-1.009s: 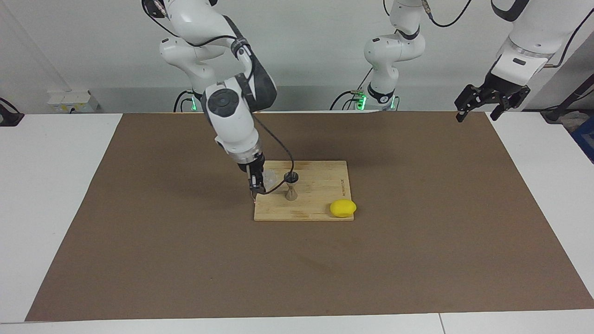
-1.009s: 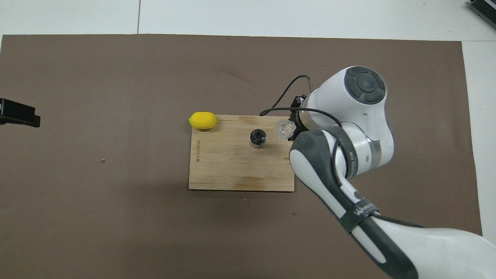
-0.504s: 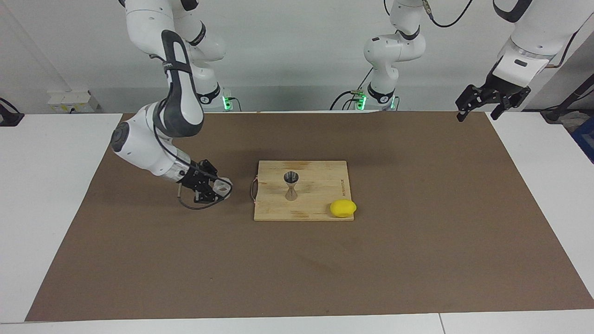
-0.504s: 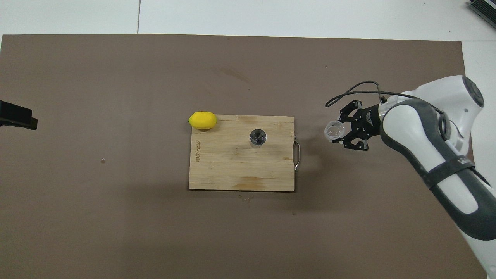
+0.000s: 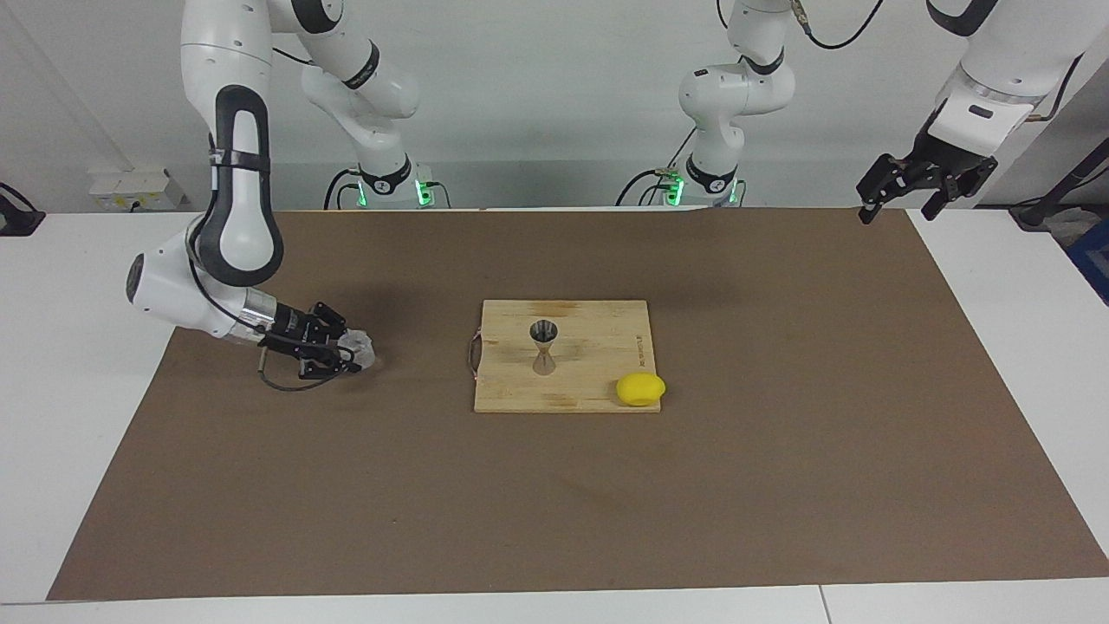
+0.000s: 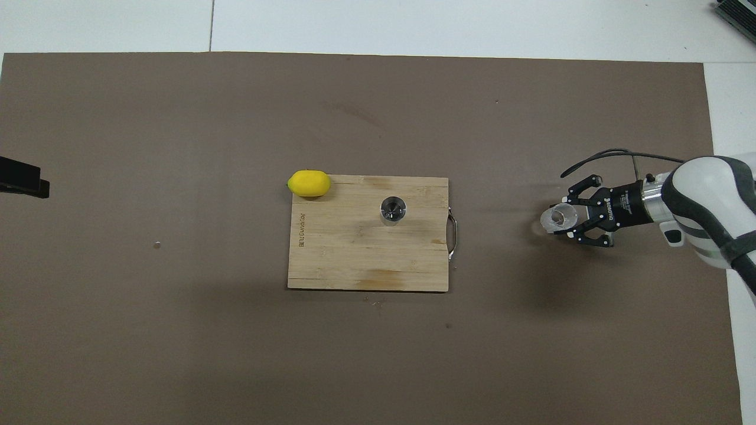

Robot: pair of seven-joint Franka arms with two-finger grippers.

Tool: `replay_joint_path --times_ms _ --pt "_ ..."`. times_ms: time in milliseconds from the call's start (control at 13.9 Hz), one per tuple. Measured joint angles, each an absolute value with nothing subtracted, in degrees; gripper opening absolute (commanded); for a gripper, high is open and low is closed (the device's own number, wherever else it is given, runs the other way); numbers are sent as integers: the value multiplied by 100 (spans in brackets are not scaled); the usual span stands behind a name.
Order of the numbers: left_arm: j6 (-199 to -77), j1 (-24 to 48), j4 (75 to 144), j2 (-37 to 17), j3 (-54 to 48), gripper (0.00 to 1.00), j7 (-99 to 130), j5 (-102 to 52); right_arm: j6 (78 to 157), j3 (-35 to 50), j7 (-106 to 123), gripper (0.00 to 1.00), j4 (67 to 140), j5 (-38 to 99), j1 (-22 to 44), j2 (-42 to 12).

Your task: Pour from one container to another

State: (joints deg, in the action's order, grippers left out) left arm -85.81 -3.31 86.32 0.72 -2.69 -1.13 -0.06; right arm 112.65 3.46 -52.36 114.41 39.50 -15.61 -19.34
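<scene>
The silver hourglass jigger (image 5: pixel 543 347) stands upright on the wooden cutting board (image 5: pixel 598 381); it also shows in the overhead view (image 6: pixel 393 211). My right gripper (image 5: pixel 349 352) is low over the brown mat, beside the board toward the right arm's end of the table. It is shut on the small clear ribbed cup (image 5: pixel 362 348), which I also see in the overhead view (image 6: pixel 555 219). I cannot tell whether the cup touches the mat. My left gripper (image 5: pixel 901 198) waits, raised and open, at the left arm's end of the table.
A yellow lemon (image 5: pixel 640 389) lies at the board's corner, farther from the robots than the jigger and toward the left arm's end. The board (image 6: pixel 354 260) has a metal handle (image 6: pixel 453 236) on the edge toward the right arm. The brown mat (image 5: pixel 780 433) covers the table.
My right gripper has carried the clear cup away from the jigger, off the board toward the right arm's end of the table, and lowered it. The left arm has barely moved.
</scene>
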Motion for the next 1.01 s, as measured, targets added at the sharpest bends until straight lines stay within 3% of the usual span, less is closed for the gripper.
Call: replay_joint_path --times_ms 72,144,360,648,1009 --pt "-8581 -331 8631 72 -269 100 -113 -6 11265 346 -5133 0 11441 3952 -1617 -2011" --pt "-8581 -331 8631 72 -269 100 -113 -6 11272 346 -5107 24 11441 3953 -1629 -2051" --pt "-8581 -311 8631 72 -287 100 -113 -6 11417 345 -5107 71 11494 3953 -1629 -2065" --pt "-8581 -272 8631 72 -289 100 -112 -6 11520 339 -5092 95 11601 3953 -1639 -2064" --pt "-8581 -239 8632 72 -305 100 -112 -6 11523 344 -4815 98 11612 3697 -1628 -1649"
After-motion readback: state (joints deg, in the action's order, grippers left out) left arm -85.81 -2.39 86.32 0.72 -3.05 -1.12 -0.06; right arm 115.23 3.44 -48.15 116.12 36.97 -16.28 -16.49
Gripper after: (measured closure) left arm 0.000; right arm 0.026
